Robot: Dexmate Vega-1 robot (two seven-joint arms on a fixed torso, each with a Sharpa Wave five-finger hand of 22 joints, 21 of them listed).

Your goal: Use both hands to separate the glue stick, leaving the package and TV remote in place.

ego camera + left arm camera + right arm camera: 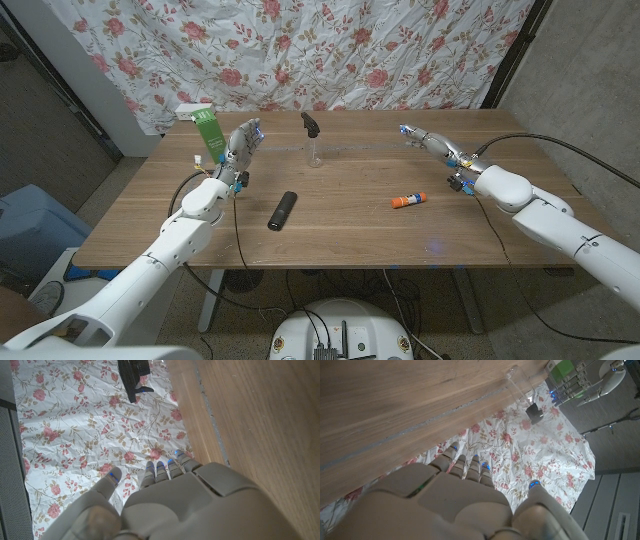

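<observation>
While both arms reached in from the near corners, the glue stick lay on its side on the right half of the table, alone, with bare wood all round it and the near edge well apart from it. The right hand hung above the far right part of the table, beyond the glue stick and well apart from it, fingers stretched out toward the middle and holding nothing. Its fingers in the right wrist view lay side by side and straight, with the thumb set off to one side.

The left hand stood raised at the far left, just beside the green package that stood upright near the far left corner; whether they touched could not be told. It held nothing, its fingers straight and close together, thumb apart.

A black remote lay left of centre, between the left arm and the glue stick, near the front edge. A clear spray bottle with a black head stood upright at the far middle, between the two hands. Broad open wood separated remote, bottle and glue stick.

Behind the table hung a crumpled floral cloth, with grey walls to either side and dark cables trailing off the right edge.
</observation>
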